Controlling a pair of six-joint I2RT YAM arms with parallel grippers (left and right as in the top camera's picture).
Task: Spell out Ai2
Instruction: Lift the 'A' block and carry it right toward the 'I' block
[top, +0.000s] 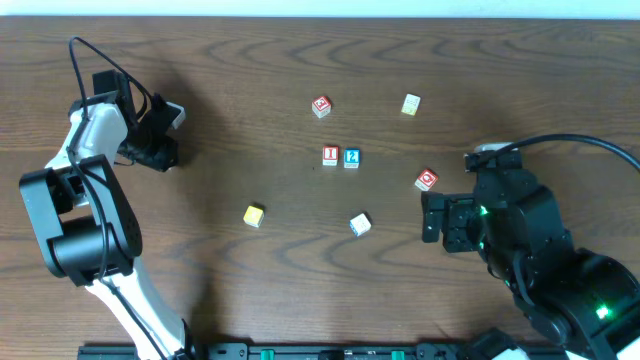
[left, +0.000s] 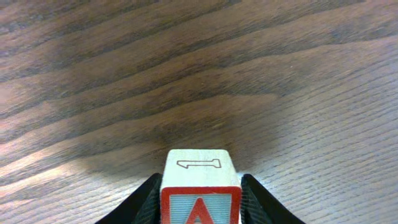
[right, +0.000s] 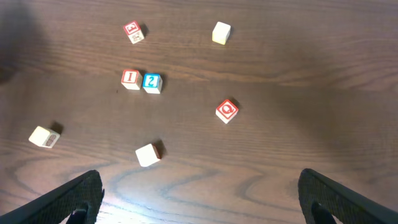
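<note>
Since the I block (top: 330, 155) and the 2 block (top: 351, 158) already sit touching side by side, I then 2, the step in hand is judged to be bringing in the letter that goes first. The left claw (top: 160, 152) is clamped on the A block (left: 200, 202), one finger on each flank and the red A facing its wrist camera. Whether the block is clear of the table (top: 230, 70) cannot be told. The I-2 pair lies well away from this claw, between it and the right claw (right: 199, 193). The I's free side is the one nearer the left claw. The right claw is spread wide and holds nothing, with the pair ahead of it and to its left. Next move, as judged: carry the A across and set it just beside the I's free side, in line, without nudging the pair. Count: eight blocks. One is held and seven are on the table, made up of the I, the 2, two more red-faced blocks (top: 320, 105) (top: 427, 180) and three pale or yellow blocks (top: 411, 103) (top: 254, 215) (top: 360, 224). Two claws
</note>
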